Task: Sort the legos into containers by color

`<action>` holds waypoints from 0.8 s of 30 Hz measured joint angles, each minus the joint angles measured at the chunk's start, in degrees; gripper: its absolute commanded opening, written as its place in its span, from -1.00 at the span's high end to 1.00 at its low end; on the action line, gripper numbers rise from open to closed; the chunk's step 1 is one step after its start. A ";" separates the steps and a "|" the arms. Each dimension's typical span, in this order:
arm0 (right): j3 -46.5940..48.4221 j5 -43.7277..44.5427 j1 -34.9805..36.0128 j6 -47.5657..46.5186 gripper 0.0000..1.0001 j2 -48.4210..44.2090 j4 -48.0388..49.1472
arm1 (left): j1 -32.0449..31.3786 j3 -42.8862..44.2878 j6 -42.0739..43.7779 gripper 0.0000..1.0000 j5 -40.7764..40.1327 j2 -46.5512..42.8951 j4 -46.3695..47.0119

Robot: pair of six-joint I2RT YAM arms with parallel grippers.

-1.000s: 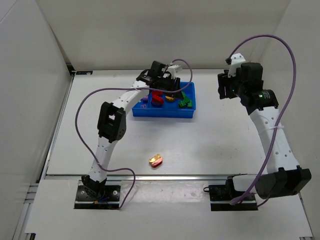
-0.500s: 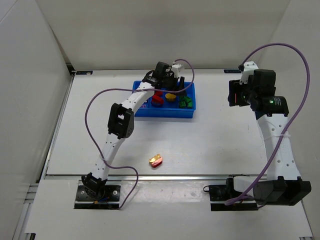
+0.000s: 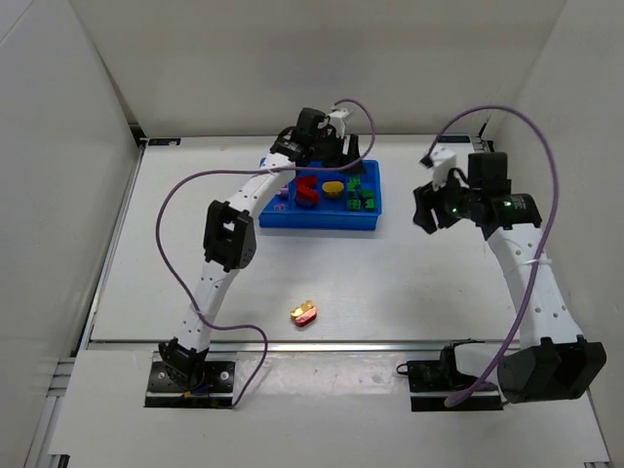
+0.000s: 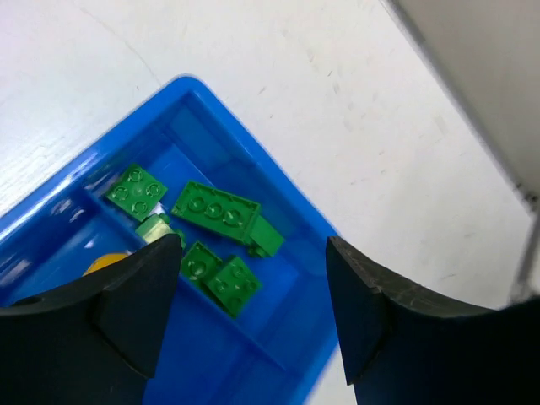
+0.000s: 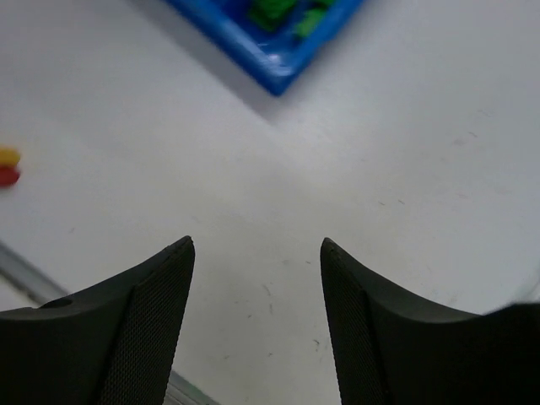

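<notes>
My left pincer (image 4: 251, 253) hangs wide and empty above the green legos (image 4: 215, 207) in the tray's (image 3: 322, 224) right end; I should lift straight up, clear of its wall, before fetching the red-yellow piece (image 3: 305, 312) lying well in front of the tray.

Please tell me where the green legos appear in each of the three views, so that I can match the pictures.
Top external: the green legos lie in the right end compartment of the blue tray.
Left wrist: near the middle of the picture, inside the tray's end compartment.
Right wrist: at the top edge, partly cut off.
Shared landmark: the blue tray's rim beside the green pieces.
</notes>
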 measured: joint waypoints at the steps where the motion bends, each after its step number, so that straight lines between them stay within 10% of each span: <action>1: -1.22 -1.99 1.42 -2.75 -0.32 -0.02 -0.81 | 0.55 -1.25 -1.16 -0.57 0.28 -1.99 -0.28; 14: -3.39 -11.96 35.17 -25.83 -0.30 11.15 -1.97 | 23.93 -42.95 -0.20 -0.57 -0.66 -56.59 1.18; 24: -3.45 -13.40 46.45 -41.88 -0.33 24.50 1.70 | 32.83 -65.18 2.86 -0.60 1.75 -73.96 -7.08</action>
